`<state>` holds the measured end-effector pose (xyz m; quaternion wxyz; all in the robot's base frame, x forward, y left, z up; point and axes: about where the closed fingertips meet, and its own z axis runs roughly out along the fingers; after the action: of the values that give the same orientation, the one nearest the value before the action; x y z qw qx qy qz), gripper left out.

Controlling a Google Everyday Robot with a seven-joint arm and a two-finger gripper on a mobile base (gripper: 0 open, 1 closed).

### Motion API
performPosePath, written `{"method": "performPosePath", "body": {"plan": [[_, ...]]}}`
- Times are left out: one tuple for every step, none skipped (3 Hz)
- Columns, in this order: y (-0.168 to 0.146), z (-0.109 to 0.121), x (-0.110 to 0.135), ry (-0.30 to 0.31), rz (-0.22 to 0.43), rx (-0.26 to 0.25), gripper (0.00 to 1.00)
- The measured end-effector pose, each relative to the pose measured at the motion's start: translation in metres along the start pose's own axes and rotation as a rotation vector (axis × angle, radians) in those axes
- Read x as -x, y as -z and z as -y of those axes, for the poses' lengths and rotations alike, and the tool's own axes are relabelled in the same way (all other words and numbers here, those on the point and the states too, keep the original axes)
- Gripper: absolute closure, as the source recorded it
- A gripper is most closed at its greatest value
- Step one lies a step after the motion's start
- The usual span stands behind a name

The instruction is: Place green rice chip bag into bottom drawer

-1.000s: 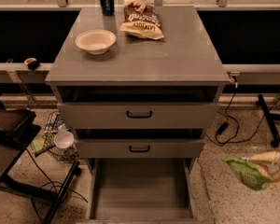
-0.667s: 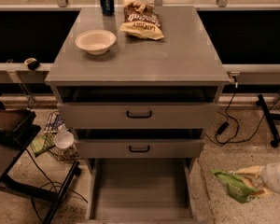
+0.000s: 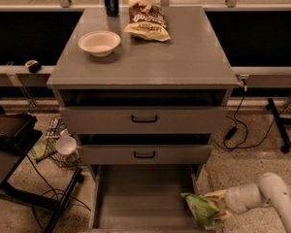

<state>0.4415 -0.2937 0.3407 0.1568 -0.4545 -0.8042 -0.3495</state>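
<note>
- Camera view, cabinet: a grey cabinet point(image 3: 184, 57) with three drawers is standing on a speckled floor. The top drawer point(image 3: 184, 120) and the middle drawer point(image 3: 106, 154), each with a black handle, are sitting slightly pulled out, with a dark gap showing above each front. What is inside them cannot be told.
- Camera view, bottom drawer point(image 3: 136, 198): it is standing pulled out toward the camera as a wide flat tray with low side walls. Its visible floor is showing bare grey.
- Camera view, gripper point(image 3: 217, 206): it is hanging low at the lower right, on the end of a white arm point(image 3: 276, 195) that is reaching in from the right edge. Its fingers are clamping the green rice chip bag point(image 3: 200, 208).
- Camera view, bag position: the bag is overlapping the right wall of the bottom drawer near its front corner, with its free end pointing left over the tray. Whether it is touching the drawer cannot be told.
- Camera view, cabinet top: a white bowl point(image 3: 99, 42) is sitting at the left, showing nothing inside. A dark blue can point(image 3: 111, 0) is standing upright behind it, and a brown-and-yellow chip bag point(image 3: 146, 25) is lying just right of the can.
- Camera view, floor: a white cup point(image 3: 65, 144) is lying among clutter left of the cabinet, and a black cable point(image 3: 237, 125) is trailing at the right.
</note>
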Motion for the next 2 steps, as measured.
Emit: {"method": "performPosePath", "body": {"plan": [[-0.048, -0.019, -0.026, -0.006, -0.043, -0.008, 1.00], [-0.084, -0.050, -0.055, 0.000, -0.079, -0.002, 1.00]]}}
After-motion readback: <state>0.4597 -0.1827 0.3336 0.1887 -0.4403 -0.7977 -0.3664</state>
